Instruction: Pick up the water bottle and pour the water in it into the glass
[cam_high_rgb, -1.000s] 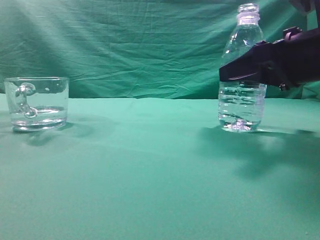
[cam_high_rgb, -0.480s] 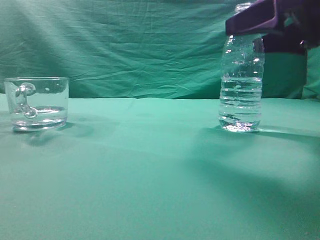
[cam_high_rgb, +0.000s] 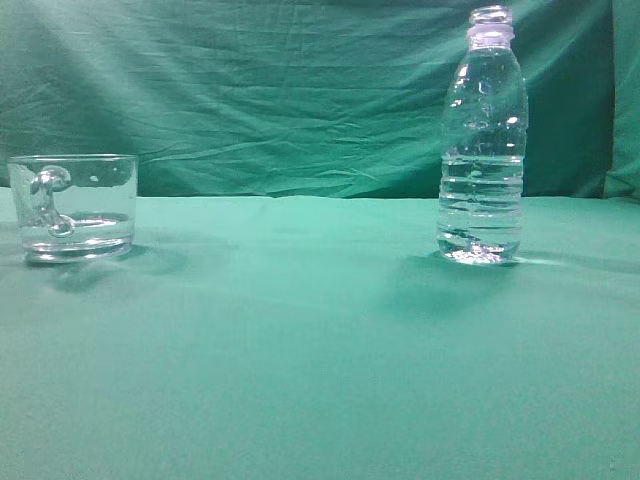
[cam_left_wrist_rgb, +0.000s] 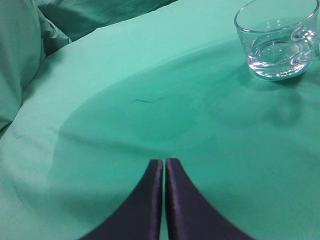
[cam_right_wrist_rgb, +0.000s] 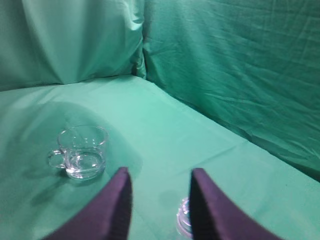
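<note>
The water bottle (cam_high_rgb: 482, 150) stands upright on the green cloth at the right, with no cap, water (cam_high_rgb: 481, 205) filling its ribbed lower part. The glass (cam_high_rgb: 72, 205) stands at the far left, its handle toward the camera, with a little water in it. Neither gripper shows in the exterior view. In the right wrist view my right gripper (cam_right_wrist_rgb: 160, 176) is open and empty, high above the table; the bottle's neck (cam_right_wrist_rgb: 183, 220) shows just below, between the fingers near the right one, and the glass (cam_right_wrist_rgb: 82, 151) lies farther off. My left gripper (cam_left_wrist_rgb: 163, 162) is shut and empty above the cloth, the glass (cam_left_wrist_rgb: 276, 44) ahead to its right.
Green cloth (cam_high_rgb: 300, 340) covers the table and a green cloth backdrop (cam_high_rgb: 280, 90) hangs behind it. In the left wrist view the cloth folds up at the left edge (cam_left_wrist_rgb: 20, 60).
My right gripper, earlier around the bottle's middle, rose past its neck and has left the exterior view upward. The bottle stays standing in place. The glass has not moved.
</note>
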